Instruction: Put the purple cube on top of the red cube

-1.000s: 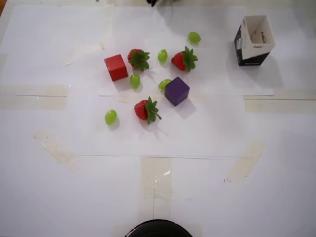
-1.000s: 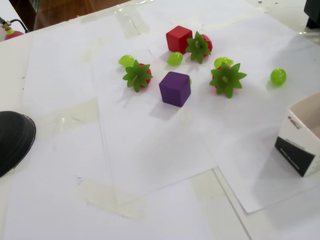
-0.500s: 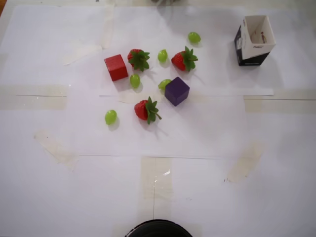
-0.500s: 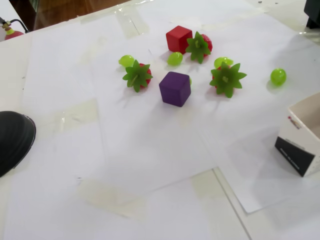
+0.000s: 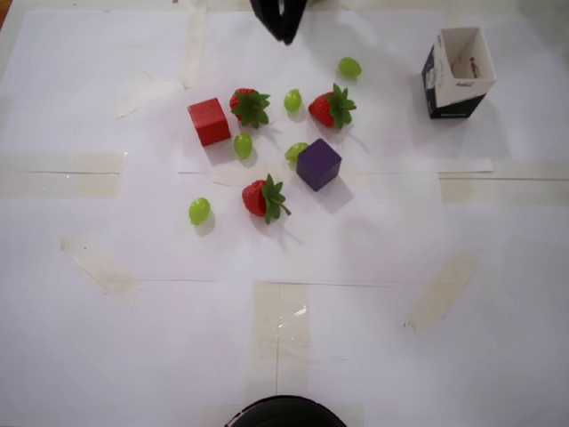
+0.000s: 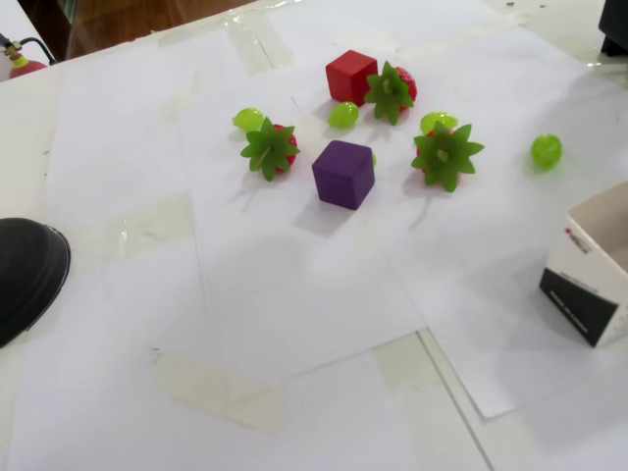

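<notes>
The purple cube point(image 5: 318, 165) sits on white paper near the middle of the overhead view, and in the fixed view point(image 6: 343, 174). The red cube point(image 5: 209, 121) sits apart from it, up and to the left in the overhead view, and at the far top in the fixed view point(image 6: 350, 76). My black gripper point(image 5: 285, 36) hangs at the top edge of the overhead view, well away from both cubes. Its fingers look pressed together and hold nothing. Only a dark corner of the arm point(image 6: 615, 29) shows in the fixed view.
Three strawberries point(image 5: 250, 106) point(image 5: 332, 108) point(image 5: 264, 197) and several green grapes point(image 5: 243, 145) lie around the cubes; one grape point(image 5: 296, 153) touches the purple cube. An open white-and-black box point(image 5: 458, 73) stands at the top right. A black round object point(image 5: 284, 414) sits at the bottom edge.
</notes>
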